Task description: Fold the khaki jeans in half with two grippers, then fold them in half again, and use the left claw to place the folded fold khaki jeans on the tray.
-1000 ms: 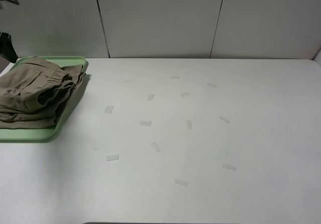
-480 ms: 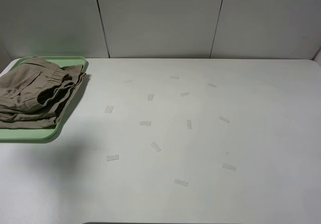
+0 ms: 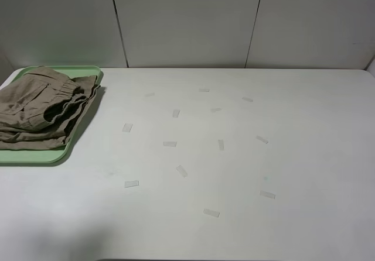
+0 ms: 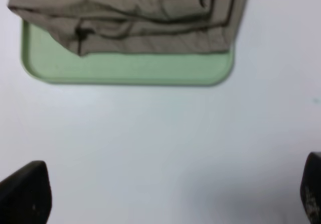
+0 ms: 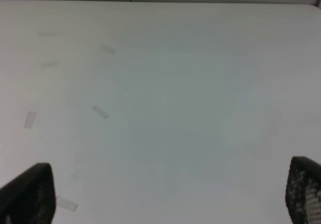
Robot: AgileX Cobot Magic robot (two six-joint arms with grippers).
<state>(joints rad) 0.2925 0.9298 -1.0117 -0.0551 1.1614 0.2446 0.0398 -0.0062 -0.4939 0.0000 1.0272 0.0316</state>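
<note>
White table [image 3: 246, 155] fills the exterior high view, bare apart from small tape strips [image 3: 181, 170] scattered around centre, wide open from 12 through 6 o'clock. Mint-green tray [image 3: 35, 155] sits at 9–10 o'clock, against the table's left edge. Khaki jeans [image 3: 41, 106] lie folded on it, covering most of it, right side draped over the tray's right rim. Left claw [image 4: 165, 196] hangs over bare table short of the tray, fingers spread wide, empty. Right gripper [image 5: 165, 194] likewise agape over bare table, gripping nothing.
</note>
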